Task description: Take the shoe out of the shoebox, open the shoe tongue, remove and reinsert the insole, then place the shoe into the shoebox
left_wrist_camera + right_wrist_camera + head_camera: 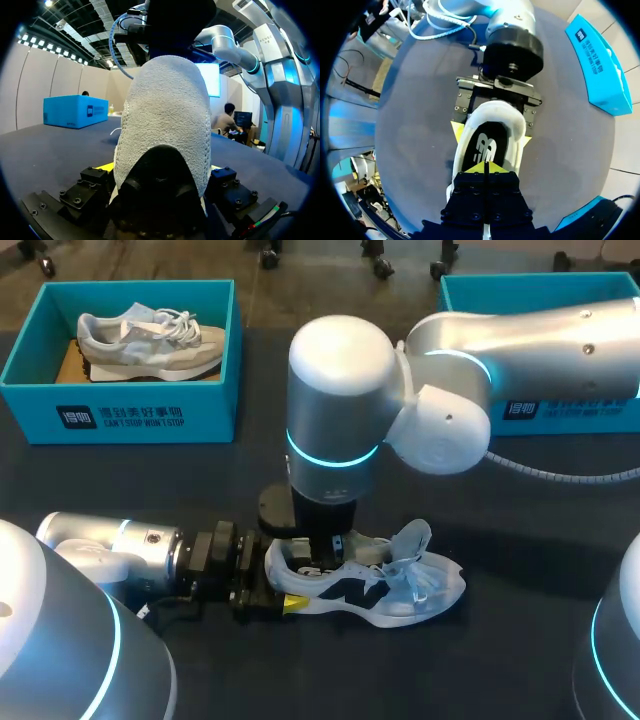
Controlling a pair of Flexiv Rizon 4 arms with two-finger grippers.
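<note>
Right now the shoe lies out on the dark tabletop, sole down, well apart from the 2 teal boxes at the back: the left shoebox, which holds a grey shoe, and the right shoebox, whose inside is hidden by my right arm. The left tool is clamped on the heel, 1 yellow tip on each side of it. The right tool hangs straight down into the shoe's mouth with its 2 tips drawn together, over the dark insole; whether they touch it or have a fold of it pinched I cannot tell. The tongue looks folded forward, laces loose, so I judge this to be the insole step.

As I judge it, the shoe is light, its knit upper soft and easily crushed, while the heel is the stiffest part and the right place to brace it, as the left tool does. The insole is probably thin, floppy foam that may cling to the lining. Take it at its heel-end edge and peel upward slowly; a fast pull could drag the whole shoe or let the foam slip free
</note>
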